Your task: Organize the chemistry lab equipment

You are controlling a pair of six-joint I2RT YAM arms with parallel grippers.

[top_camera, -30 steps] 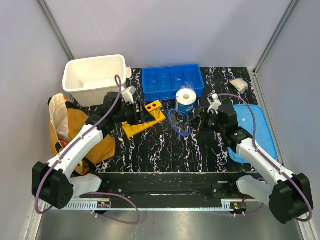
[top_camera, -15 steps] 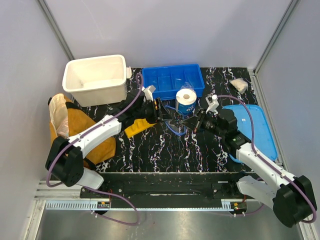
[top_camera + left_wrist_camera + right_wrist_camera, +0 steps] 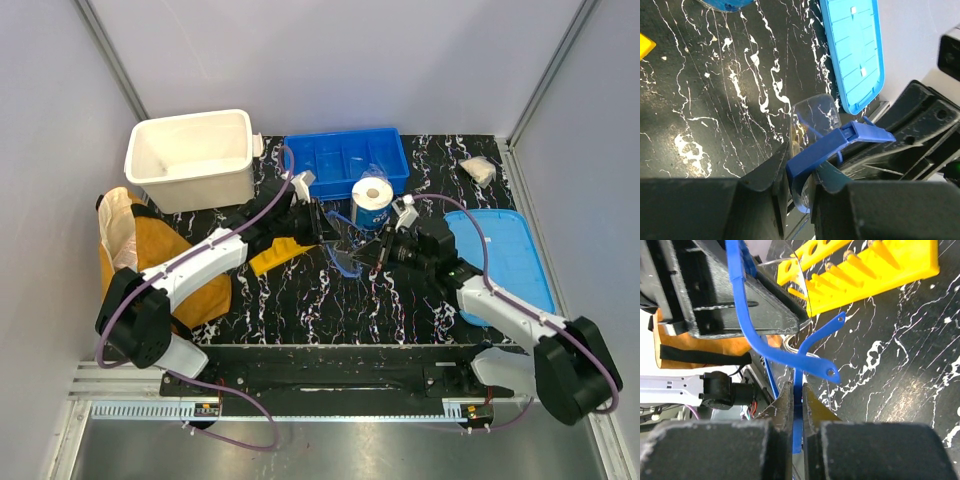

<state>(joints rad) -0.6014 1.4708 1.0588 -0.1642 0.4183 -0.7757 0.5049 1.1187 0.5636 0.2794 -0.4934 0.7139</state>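
Note:
The blue-rimmed clear goggles (image 3: 350, 252) hang between my two grippers at mid-table. My left gripper (image 3: 328, 232) is shut on the blue frame piece and clear lens edge, as the left wrist view shows with the goggles (image 3: 840, 142) in my left gripper (image 3: 799, 180). My right gripper (image 3: 378, 250) is shut on a thin blue temple arm of the goggles (image 3: 790, 357), which the right wrist view shows pinched in that gripper (image 3: 797, 405). The yellow test-tube rack (image 3: 275, 253) lies under my left arm and also shows in the right wrist view (image 3: 875, 270). I see no dark tubes.
A white bin (image 3: 190, 155) stands at back left and a blue divided tray (image 3: 345, 160) behind centre. The white paper roll (image 3: 372, 200) stands just behind the goggles. A blue lid (image 3: 505, 260) lies right. The tan bag (image 3: 140, 260) lies left.
My left arm has swung right from the yellow rack to the goggles and closed on them. My right gripper has shifted left with the goggles.

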